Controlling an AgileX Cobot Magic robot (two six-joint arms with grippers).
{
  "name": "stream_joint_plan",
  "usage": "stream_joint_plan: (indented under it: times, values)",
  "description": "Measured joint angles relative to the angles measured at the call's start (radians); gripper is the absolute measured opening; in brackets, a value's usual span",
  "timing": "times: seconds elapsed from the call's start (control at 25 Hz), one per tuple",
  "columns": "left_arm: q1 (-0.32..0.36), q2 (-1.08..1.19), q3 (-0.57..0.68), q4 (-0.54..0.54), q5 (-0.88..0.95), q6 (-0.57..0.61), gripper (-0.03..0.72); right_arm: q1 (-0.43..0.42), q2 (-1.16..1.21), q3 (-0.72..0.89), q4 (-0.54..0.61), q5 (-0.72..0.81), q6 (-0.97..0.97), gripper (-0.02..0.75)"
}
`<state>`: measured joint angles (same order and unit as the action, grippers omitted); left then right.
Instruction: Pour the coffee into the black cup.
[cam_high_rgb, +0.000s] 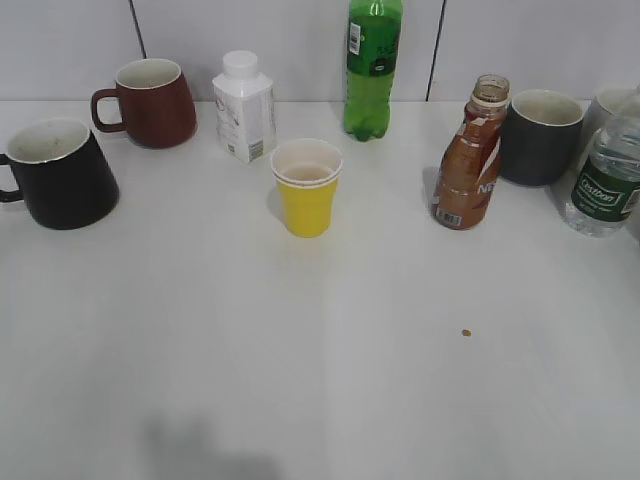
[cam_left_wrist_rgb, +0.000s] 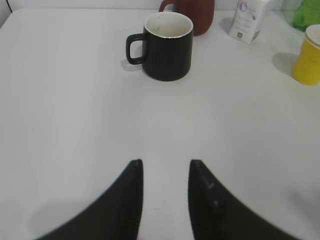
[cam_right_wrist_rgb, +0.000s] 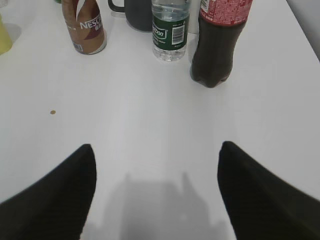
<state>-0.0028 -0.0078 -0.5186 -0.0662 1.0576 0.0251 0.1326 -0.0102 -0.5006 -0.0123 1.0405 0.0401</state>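
Note:
The coffee bottle (cam_high_rgb: 470, 160) is curvy, brown-labelled and uncapped. It stands upright at the right of the table and shows in the right wrist view (cam_right_wrist_rgb: 84, 26) at the top left. The black cup (cam_high_rgb: 60, 172) stands at the far left, white inside, handle to the left. In the left wrist view it (cam_left_wrist_rgb: 167, 46) stands ahead of my left gripper (cam_left_wrist_rgb: 165, 162), which is open and empty above bare table. My right gripper (cam_right_wrist_rgb: 156, 147) is wide open and empty, well short of the bottles. Neither gripper shows in the exterior view.
A dark red mug (cam_high_rgb: 150, 102), a white bottle (cam_high_rgb: 245, 106), a yellow cup (cam_high_rgb: 306, 187), a green soda bottle (cam_high_rgb: 373, 68), a dark grey mug (cam_high_rgb: 540, 135) and a water bottle (cam_high_rgb: 605, 175) stand around. A dark cola bottle (cam_right_wrist_rgb: 218, 40) stands at the right.

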Motion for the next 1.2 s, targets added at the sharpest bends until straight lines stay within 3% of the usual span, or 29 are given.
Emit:
stream_joint_plan:
  times: [0.92,1.2]
  values:
    - [0.0,0.005,-0.008,0.003,-0.005,0.0,0.241,0.0,0.0,0.0,0.0,0.0,0.0,0.588]
    - [0.0,0.12,-0.039,0.003,-0.192,0.0,0.241,0.0,0.0,0.0,0.0,0.0,0.0,0.588]
